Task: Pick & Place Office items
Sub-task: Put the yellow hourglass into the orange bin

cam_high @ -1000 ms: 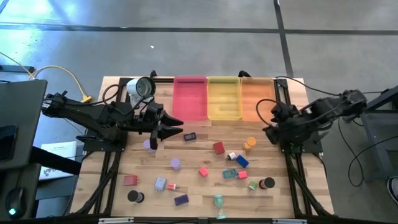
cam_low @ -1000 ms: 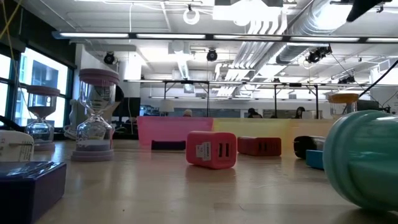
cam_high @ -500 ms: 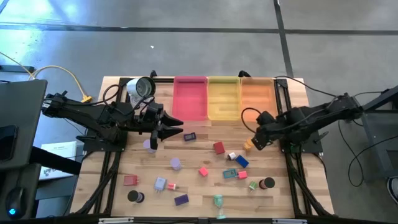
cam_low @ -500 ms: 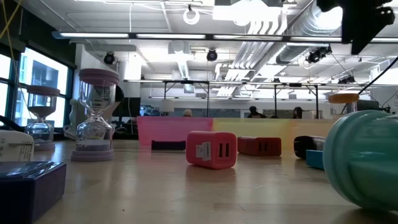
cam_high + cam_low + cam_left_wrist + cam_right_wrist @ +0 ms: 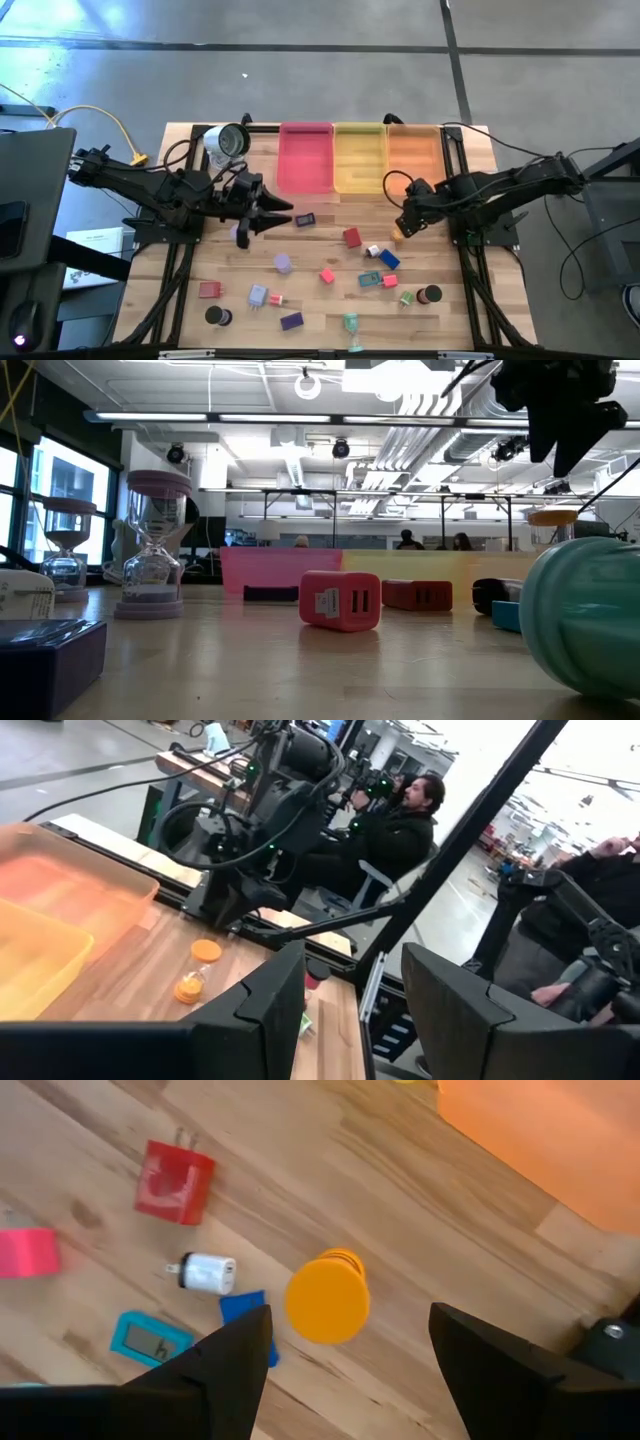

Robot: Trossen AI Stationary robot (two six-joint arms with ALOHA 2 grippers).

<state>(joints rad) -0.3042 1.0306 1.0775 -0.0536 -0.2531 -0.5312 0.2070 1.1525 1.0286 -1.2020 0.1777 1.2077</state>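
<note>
Orange disc-topped piece [image 5: 327,1300], red block [image 5: 175,1182], white plug [image 5: 207,1273], blue block [image 5: 245,1316], teal piece [image 5: 152,1342], pink block [image 5: 28,1252]; pink tray [image 5: 305,158], yellow tray [image 5: 360,158], orange tray [image 5: 412,156]

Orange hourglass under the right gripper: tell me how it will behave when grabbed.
The orange hourglass stands upright on a narrow base, so an off-centre touch would probably tip it. Its round caps suggest it would roll once down. The open right gripper hovers above it, fingers well apart.

We count scattered office items on the bench; orange hourglass [image 5: 327,1296] upright beside a white charger [image 5: 205,1272] and a blue block [image 5: 245,1312]; red charger block [image 5: 174,1181] nearby; pink block [image 5: 326,275] mid-bench; lavender cylinder [image 5: 283,263], purple block [image 5: 291,321], black disc [image 5: 431,295] near the front.
</note>
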